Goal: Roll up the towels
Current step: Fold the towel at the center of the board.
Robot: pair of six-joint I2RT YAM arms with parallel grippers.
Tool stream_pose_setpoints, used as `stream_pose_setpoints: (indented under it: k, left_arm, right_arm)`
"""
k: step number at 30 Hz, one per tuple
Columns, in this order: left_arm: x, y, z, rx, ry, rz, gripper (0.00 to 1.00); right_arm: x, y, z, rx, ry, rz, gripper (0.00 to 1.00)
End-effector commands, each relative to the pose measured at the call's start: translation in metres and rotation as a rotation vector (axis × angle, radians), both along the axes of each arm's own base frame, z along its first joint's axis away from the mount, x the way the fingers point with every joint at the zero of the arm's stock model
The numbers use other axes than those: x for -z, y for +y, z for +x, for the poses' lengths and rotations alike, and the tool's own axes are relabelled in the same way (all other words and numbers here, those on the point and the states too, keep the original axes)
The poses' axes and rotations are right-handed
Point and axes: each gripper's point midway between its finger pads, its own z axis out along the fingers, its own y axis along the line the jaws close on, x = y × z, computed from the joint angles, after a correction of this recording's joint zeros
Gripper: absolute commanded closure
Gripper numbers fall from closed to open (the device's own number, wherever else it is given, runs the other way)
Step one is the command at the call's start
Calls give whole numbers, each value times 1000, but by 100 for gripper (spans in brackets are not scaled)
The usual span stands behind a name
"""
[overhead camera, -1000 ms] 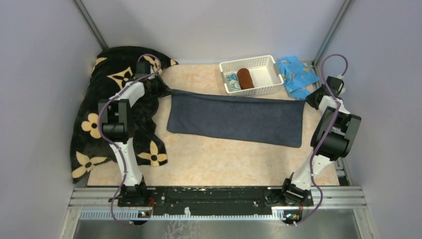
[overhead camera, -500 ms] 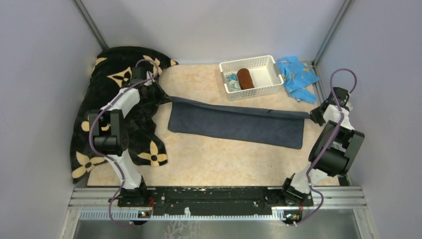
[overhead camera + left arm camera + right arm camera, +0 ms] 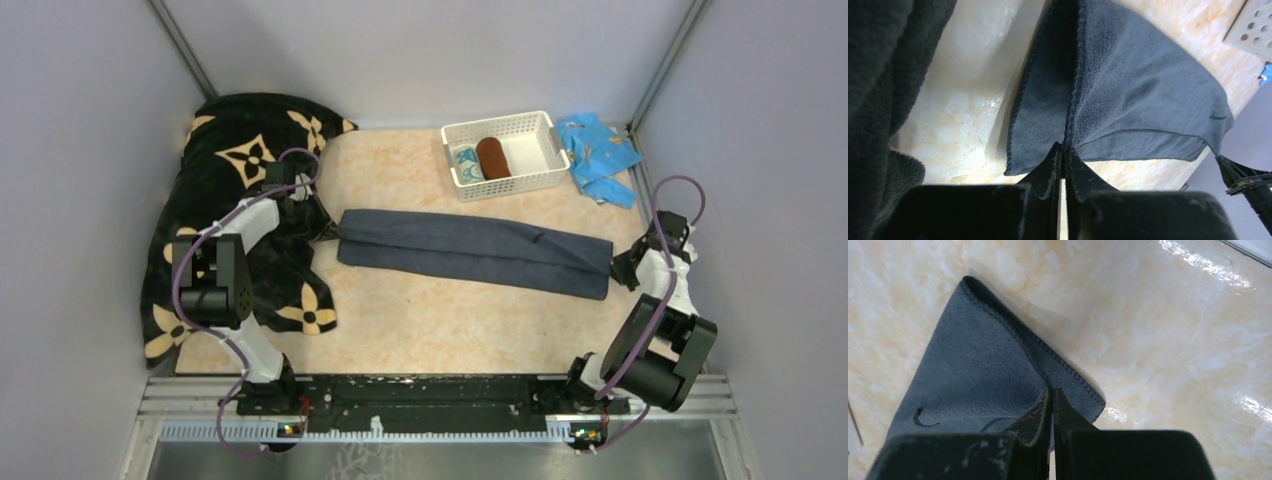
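Observation:
The long slate grey-blue towel (image 3: 470, 250) lies across the middle of the table, folded in half lengthwise into a narrow band. My left gripper (image 3: 325, 232) sits low at its left end. In the left wrist view its jaws (image 3: 1063, 145) are pressed nearly together on the edge of the towel (image 3: 1128, 100). My right gripper (image 3: 620, 268) is at the right end, shut (image 3: 1050, 389) on the top layer's corner of the towel (image 3: 978, 370). A rolled rust-brown towel (image 3: 492, 157) and a rolled teal-and-white towel (image 3: 467, 162) lie in the white basket (image 3: 497, 118).
A big black blanket with tan flowers (image 3: 230, 160) is heaped at the left, right beside my left arm. A bright light-blue cloth (image 3: 598, 150) lies right of the basket at the back. Grey walls close in both sides.
Both grippers carried the towel's far long edge toward me and down, folding the flat towel in half lengthwise. Both arms drew in nearer to their bases.

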Motion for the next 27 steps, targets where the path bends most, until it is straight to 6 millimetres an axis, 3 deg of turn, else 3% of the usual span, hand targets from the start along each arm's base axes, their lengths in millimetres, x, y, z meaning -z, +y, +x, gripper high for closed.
stream_pose_setpoints:
  k: [1,10,20,27]
  left_arm:
    - [6,6,-16,21,16,27,93]
    - [13,25,-27,22,53,58,93]
    - [0,38,-20,21,37,55,93]
    - [4,35,-28,39,60,47,92]
  right_arm:
    - [-18,-2,2,-9,-51,-29,100]
    - [-16,-16,-23,43,44,-113,100]
    - [-24,-25,-26,81,56,-128,100]
    - [-27,-22,-32,89,52,-126,100]
